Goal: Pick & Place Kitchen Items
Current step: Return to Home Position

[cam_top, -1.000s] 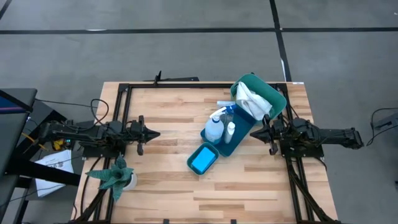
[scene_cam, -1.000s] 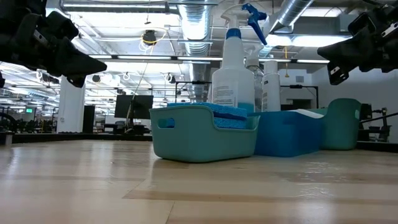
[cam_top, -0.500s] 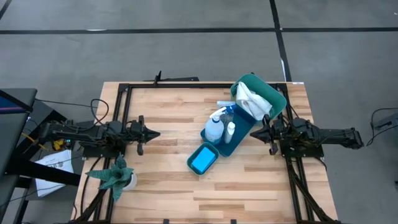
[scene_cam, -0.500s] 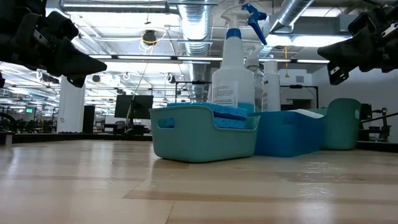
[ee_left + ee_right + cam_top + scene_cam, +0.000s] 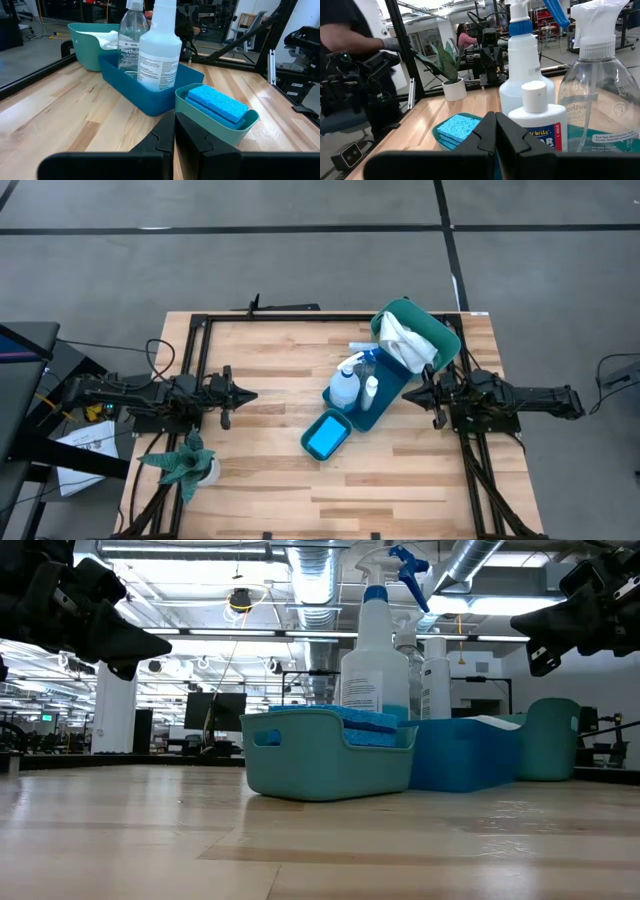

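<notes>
Left hand (image 5: 243, 395) and right hand (image 5: 410, 393) are clenched, empty. The right one sits near the blue bin (image 5: 370, 419); open bench (image 5: 275, 365) fronts the left.

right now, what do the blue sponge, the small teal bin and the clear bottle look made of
Blue sponge: porous foam, matte, pitted surface. Small teal bin: likely moulded plastic, smooth with a soft sheen. Clear bottle: probably transparent plastic, glossy, background shows through.

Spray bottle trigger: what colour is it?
Blue. The trigger tops a white spray bottle; the low view shows it best.
</notes>
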